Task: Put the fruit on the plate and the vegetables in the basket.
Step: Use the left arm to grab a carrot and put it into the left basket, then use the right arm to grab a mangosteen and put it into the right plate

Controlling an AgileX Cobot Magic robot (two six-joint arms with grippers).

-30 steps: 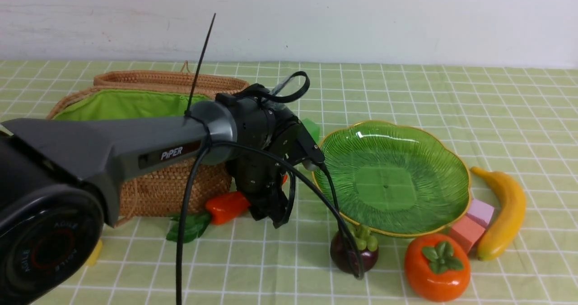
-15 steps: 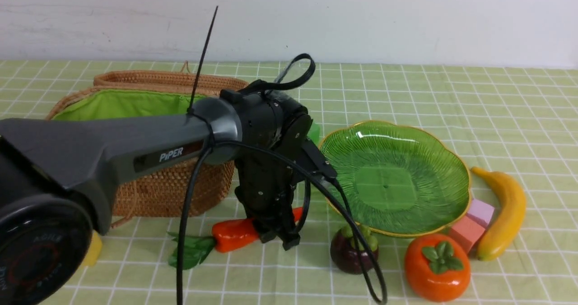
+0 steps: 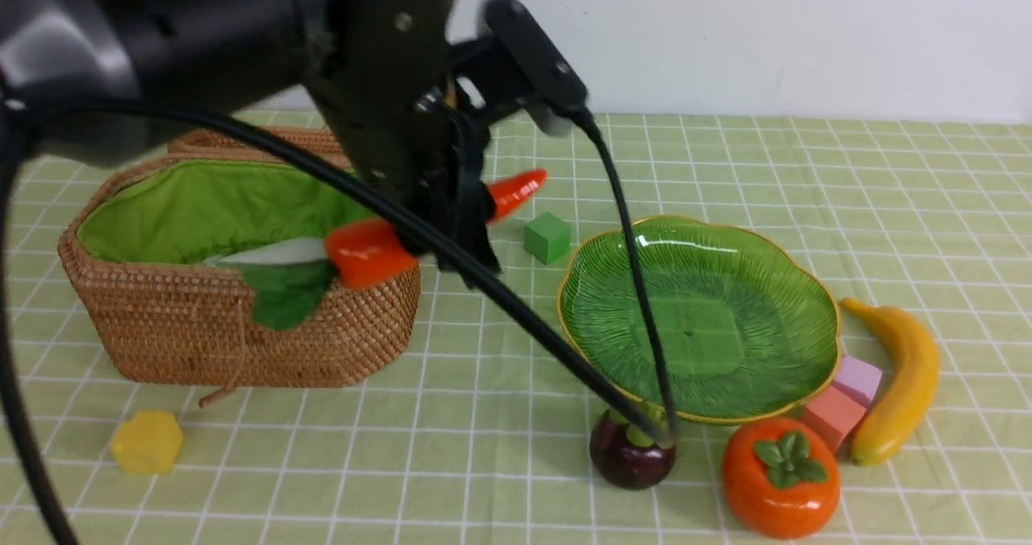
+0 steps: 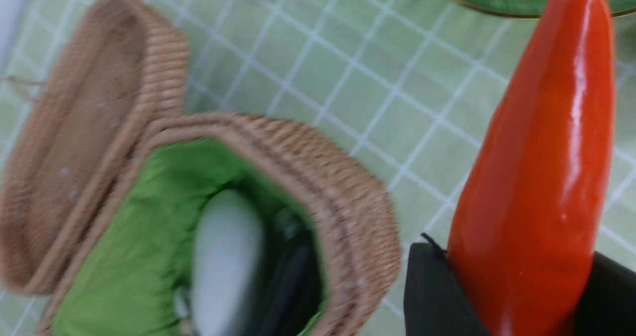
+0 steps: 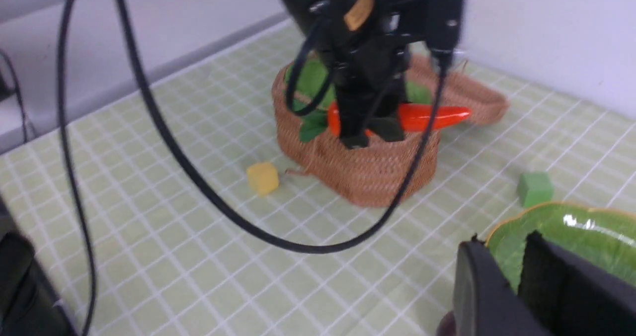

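Yellow block (image 3: 147,442) on desk (image 3: 484,480); basket (image 3: 322,343) behind it, white radish (image 3: 278,252) and eggplant (image 4: 295,276) inside; left end effector (image 4: 512,251) grasping red pepper (image 3: 367,252) above basket's side; green block (image 3: 548,238); mangosteen (image 3: 630,452) at near side of bare green plate (image 3: 693,327); persimmon (image 3: 780,478); pink block (image 3: 833,418), purple block (image 3: 858,379); banana (image 3: 899,384) on desk; right end effector (image 5: 504,240) released, fingers slightly parted
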